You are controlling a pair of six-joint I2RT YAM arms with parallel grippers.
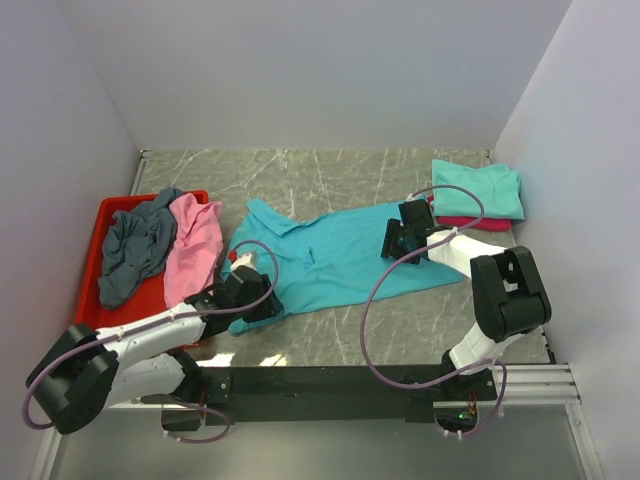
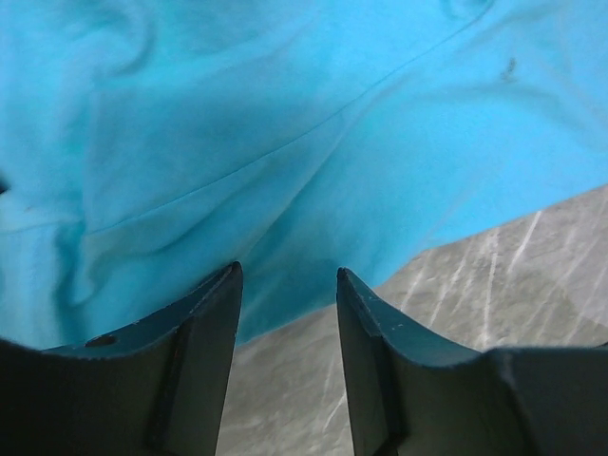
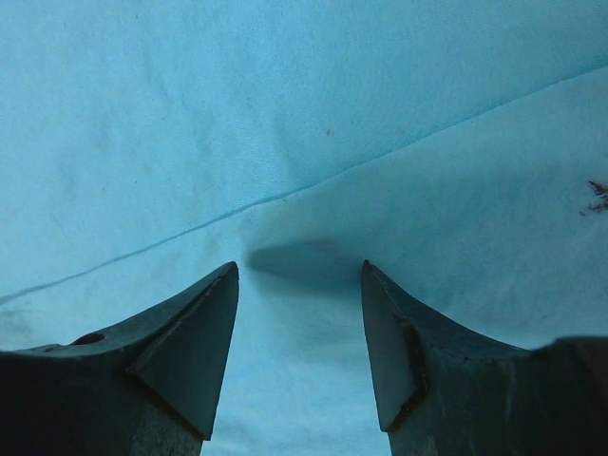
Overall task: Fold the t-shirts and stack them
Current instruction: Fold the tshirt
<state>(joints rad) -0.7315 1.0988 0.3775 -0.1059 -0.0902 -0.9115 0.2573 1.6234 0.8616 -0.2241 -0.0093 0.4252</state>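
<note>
A bright turquoise t-shirt (image 1: 335,255) lies spread across the middle of the table. My left gripper (image 1: 262,298) hovers at its near left edge. In the left wrist view the left gripper (image 2: 287,275) is open, with the turquoise hem (image 2: 285,190) and bare table below the gap. My right gripper (image 1: 395,240) is over the shirt's right part. In the right wrist view the right gripper (image 3: 299,271) is open just above flat turquoise cloth (image 3: 285,123), its shadow on the fabric. A mint-green t-shirt (image 1: 480,188) lies folded on a crimson one (image 1: 465,222) at the back right.
A red tray (image 1: 95,260) at the left holds a crumpled slate-grey shirt (image 1: 135,245) and a pink shirt (image 1: 195,250) that hangs over its right rim. White walls close in the table on three sides. Grey marble tabletop (image 1: 330,175) shows behind the turquoise shirt.
</note>
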